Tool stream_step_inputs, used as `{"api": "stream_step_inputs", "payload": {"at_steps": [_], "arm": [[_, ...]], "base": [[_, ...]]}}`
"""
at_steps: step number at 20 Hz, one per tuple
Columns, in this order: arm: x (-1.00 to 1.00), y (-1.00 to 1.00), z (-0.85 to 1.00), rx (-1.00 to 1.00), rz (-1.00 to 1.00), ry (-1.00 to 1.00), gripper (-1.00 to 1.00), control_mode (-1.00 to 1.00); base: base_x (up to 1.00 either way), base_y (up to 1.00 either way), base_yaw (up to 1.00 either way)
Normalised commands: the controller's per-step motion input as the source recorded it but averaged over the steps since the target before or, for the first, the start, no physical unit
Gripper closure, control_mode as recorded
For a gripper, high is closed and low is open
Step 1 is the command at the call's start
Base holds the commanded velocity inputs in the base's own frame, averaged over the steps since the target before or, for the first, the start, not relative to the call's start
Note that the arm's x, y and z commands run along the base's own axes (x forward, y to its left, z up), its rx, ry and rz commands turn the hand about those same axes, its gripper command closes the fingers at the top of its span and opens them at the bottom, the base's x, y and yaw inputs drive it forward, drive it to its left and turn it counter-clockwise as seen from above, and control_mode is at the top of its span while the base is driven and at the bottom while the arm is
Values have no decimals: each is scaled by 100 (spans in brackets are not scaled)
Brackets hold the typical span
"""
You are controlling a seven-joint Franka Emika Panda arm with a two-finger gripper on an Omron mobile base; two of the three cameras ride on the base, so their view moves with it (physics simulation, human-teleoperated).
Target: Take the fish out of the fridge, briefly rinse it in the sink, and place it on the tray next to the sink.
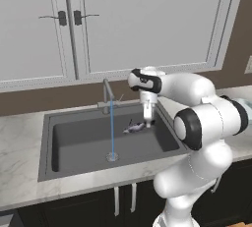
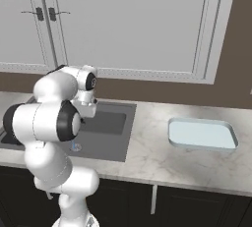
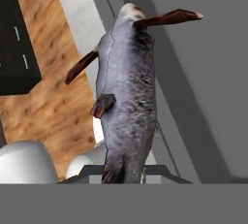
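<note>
The gripper [image 1: 147, 121] hangs above the right half of the sink [image 1: 74, 142], pointing down, and it is clenched on the fish [image 1: 134, 128]. The fish sits between the fingers at its tail end and reaches out to the left, held a little over the basin floor. In the hand view the fish [image 3: 127, 97] looks long and rounded, with a grey speckled skin, a paler head end and thin dark red-brown fins that stand out to the sides.

The sink is a wide rectangular basin of dark grey, matte material, with a round drain [image 1: 112, 157] in the floor. A slim grey faucet [image 1: 107, 96] rises at the back rim, and a thin blue stream of water [image 1: 111, 127] falls straight from it to the drain — the fish is just beside this stream, on its right, and I cannot tell if it touches it.

The counter [image 2: 147, 152] is pale marble with grey veins. On it, well apart from the sink to the right, lies the tray [image 2: 201, 134] — shallow, pale blue-white, with rounded corners and a raised rim. Behind the counter there is a brown wall band and light grey cabinet doors [image 1: 147, 19] with small dark handles.
</note>
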Motion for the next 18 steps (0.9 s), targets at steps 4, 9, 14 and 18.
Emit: {"api": "stream_step_inputs", "payload": {"at_steps": [4,9,14,18], "arm": [[16,9,6,6,-1,-17,100,-100],[40,15,4,3,-5,-9,100,-100],[15,6,0,3,0,0,100,-100],[26,10,0,0,0,0,100,-100]], "base": [[0,0,0],[0,0,0],[0,0,0],[0,0,0]]}}
